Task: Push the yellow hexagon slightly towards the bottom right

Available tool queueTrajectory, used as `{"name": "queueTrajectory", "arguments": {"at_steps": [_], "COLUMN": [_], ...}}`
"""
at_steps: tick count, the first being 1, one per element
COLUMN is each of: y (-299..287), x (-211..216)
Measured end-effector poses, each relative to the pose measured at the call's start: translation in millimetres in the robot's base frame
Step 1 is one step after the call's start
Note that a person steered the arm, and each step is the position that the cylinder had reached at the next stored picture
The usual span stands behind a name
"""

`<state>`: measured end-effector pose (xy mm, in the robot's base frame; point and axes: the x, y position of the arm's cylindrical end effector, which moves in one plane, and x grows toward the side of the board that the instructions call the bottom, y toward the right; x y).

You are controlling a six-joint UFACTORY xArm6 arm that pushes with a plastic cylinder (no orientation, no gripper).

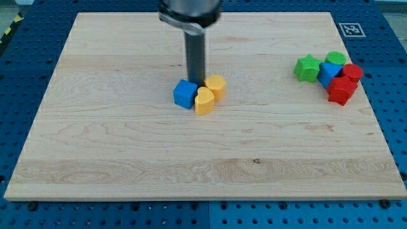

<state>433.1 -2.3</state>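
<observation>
The yellow hexagon (216, 85) sits near the middle of the wooden board (127, 152). A yellow heart-shaped block (204, 101) touches it at its lower left, and a blue cube (185, 93) sits left of the heart. My tip (196, 84) stands just above this cluster, between the blue cube and the yellow hexagon, close to or touching both. The rod rises from there to the view's top.
At the view's right is a second cluster: a green star (308, 68), a green round block (336, 60), a blue block (328, 74), a red round block (352, 72) and a red block (340, 91). A marker tag (351, 29) is off the board's top right corner.
</observation>
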Motion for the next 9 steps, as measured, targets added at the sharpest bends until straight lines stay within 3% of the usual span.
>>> {"name": "queueTrajectory", "arguments": {"at_steps": [2, 3, 6, 7, 9], "y": [95, 98, 28, 46, 173], "x": [71, 73, 20, -14, 46]}}
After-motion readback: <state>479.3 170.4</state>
